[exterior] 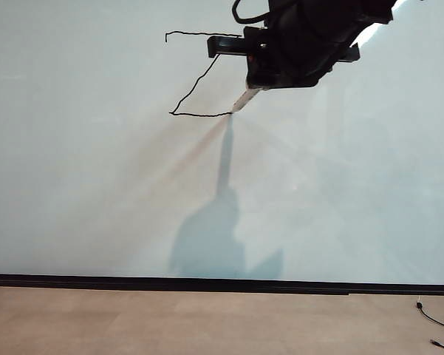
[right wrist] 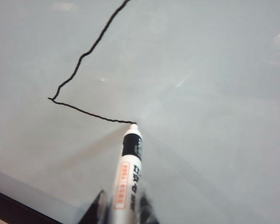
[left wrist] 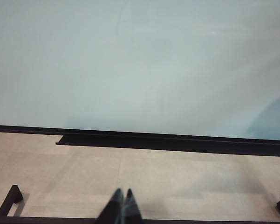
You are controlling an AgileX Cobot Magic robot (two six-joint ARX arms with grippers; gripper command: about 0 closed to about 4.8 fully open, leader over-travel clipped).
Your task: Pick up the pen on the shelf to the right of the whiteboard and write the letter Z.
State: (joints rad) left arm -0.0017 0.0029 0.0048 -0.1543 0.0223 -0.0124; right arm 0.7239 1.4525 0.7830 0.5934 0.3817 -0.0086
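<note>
While the whiteboard has loads of bare room toward 6 o'clock, the right gripper up top pinches the pen, tip touching the end of the wobbly black letter Z. Left gripper sits pressed together, low above the floor.

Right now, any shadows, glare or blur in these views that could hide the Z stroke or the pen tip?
Exterior view: the right end effector and pen cast a long dark shadow down the whiteboard, below the letter Z; stroke stays readable. Right wrist view: small glare specks, fingers blurred, tip sharp. Left wrist view: left end effector soft-focus, board shadowed at the right edge.
</note>
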